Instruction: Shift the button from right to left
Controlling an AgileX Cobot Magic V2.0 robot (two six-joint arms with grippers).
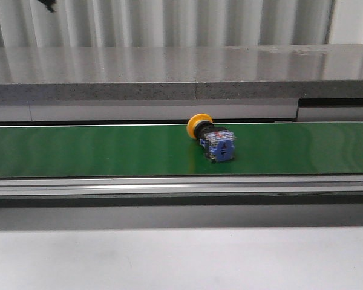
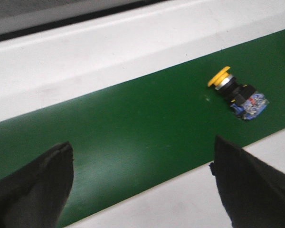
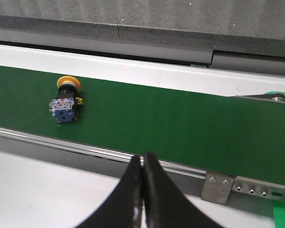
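1. So, button point(image 1: 210, 138) lies on its side on the green belt point(image 1: 97, 151), near the middle, cap toward the far edge.
2. Looks light, rigid plastic; round cap likely rolls or slips. Best grip: across the blocky blue-clear body.
3. Left pincer point(image 2: 142, 185) spread wide, empty, well apart from it.
4. Right pincer point(image 3: 143, 190) pressed together, empty.
5. Count: one button, one belt, two pincers.

A green conveyor belt point(image 1: 97, 150) is run across the bench point(image 1: 169, 257) — behind its far edge, a grey speckled ledge point(image 1: 139, 75) and corrugated wall point(image 1: 169, 21) are seen.
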